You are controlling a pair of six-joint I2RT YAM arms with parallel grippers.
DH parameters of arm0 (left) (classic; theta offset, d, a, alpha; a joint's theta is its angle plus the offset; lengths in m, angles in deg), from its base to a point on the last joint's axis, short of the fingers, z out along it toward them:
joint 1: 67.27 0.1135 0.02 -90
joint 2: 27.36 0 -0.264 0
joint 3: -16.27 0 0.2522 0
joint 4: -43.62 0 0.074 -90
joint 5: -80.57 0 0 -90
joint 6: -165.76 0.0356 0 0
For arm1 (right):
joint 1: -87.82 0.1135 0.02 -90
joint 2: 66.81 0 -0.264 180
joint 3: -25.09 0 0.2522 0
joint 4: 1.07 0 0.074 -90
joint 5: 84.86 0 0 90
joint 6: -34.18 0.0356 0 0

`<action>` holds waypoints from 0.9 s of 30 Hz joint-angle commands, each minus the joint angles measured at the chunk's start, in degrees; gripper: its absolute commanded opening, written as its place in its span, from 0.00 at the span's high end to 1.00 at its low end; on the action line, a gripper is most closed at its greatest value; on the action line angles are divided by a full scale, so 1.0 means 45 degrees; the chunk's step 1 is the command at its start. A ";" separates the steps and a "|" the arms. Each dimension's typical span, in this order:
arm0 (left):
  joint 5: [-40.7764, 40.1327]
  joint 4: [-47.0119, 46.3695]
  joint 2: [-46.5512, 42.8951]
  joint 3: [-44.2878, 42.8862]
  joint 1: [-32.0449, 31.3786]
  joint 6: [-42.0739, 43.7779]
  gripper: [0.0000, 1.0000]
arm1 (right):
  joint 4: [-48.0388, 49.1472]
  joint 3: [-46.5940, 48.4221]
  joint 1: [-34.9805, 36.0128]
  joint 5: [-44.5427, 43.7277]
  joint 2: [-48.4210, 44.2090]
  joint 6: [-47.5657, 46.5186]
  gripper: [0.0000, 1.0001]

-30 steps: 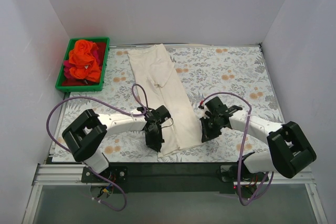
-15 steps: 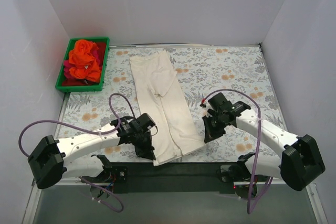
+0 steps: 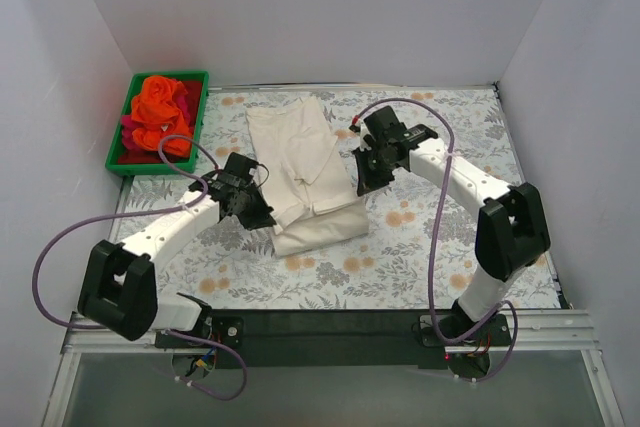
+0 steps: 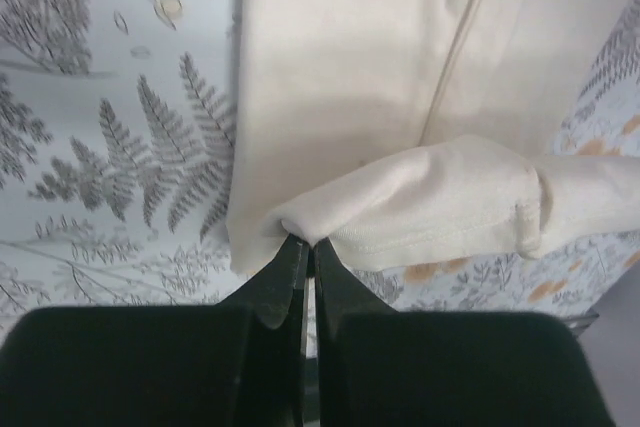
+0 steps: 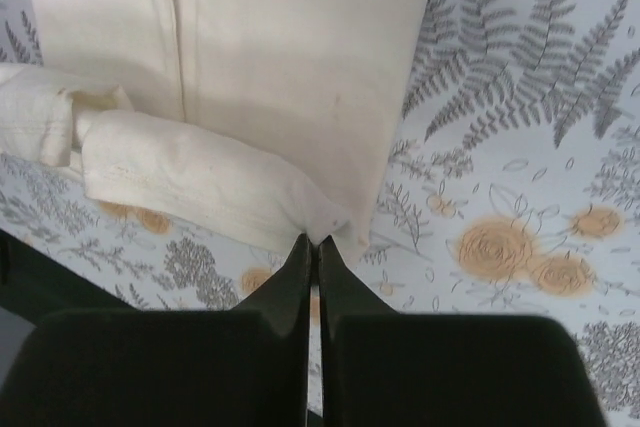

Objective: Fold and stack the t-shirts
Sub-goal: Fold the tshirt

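A long cream t-shirt (image 3: 303,169) lies on the floral tablecloth, its near end lifted and doubled back over its middle. My left gripper (image 3: 262,211) is shut on the left corner of that lifted hem (image 4: 400,212). My right gripper (image 3: 362,185) is shut on the right corner (image 5: 300,209). Both wrist views show the hem hanging as a rounded fold above the flat part of the shirt (image 5: 290,47). Orange and red-magenta t-shirts (image 3: 161,117) are bunched in the green bin (image 3: 197,133) at the back left.
White walls close in the table on three sides. The floral tablecloth (image 3: 440,237) covers the whole tabletop. Purple cables loop from both arms over the cloth. A black rail (image 3: 330,332) runs along the near edge.
Both grippers have carried the cream shirt's near hem away from the table's front edge toward the back, folding the shirt over itself. The arms have stretched out farther from their bases.
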State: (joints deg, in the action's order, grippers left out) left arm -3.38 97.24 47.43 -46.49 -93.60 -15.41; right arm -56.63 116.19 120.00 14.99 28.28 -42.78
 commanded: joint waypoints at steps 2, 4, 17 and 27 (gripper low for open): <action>-0.1147 -0.1454 0.1192 -0.0674 0.0830 0.1393 1.00 | 0.0811 0.1503 -0.0198 -0.0508 0.1347 -0.0436 0.99; -0.1496 -0.1765 0.1602 -0.0987 0.1162 0.1687 1.00 | 0.1299 0.1797 -0.0277 -0.0489 0.1893 -0.0495 0.99; -0.1363 -0.2607 0.3342 -0.1437 0.1417 0.2097 1.00 | 0.1809 0.1876 -0.0687 -0.0411 0.3186 0.0090 0.99; -0.1363 -0.2880 0.3733 -0.1476 0.1397 0.2156 0.97 | 0.1848 0.2188 -0.0922 -0.0411 0.3888 0.0364 0.99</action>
State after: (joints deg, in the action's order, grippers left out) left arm -7.56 85.31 63.56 -51.56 -87.74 -6.82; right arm -49.15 123.60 116.53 14.25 44.24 -41.78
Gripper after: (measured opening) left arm 0.024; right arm 0.012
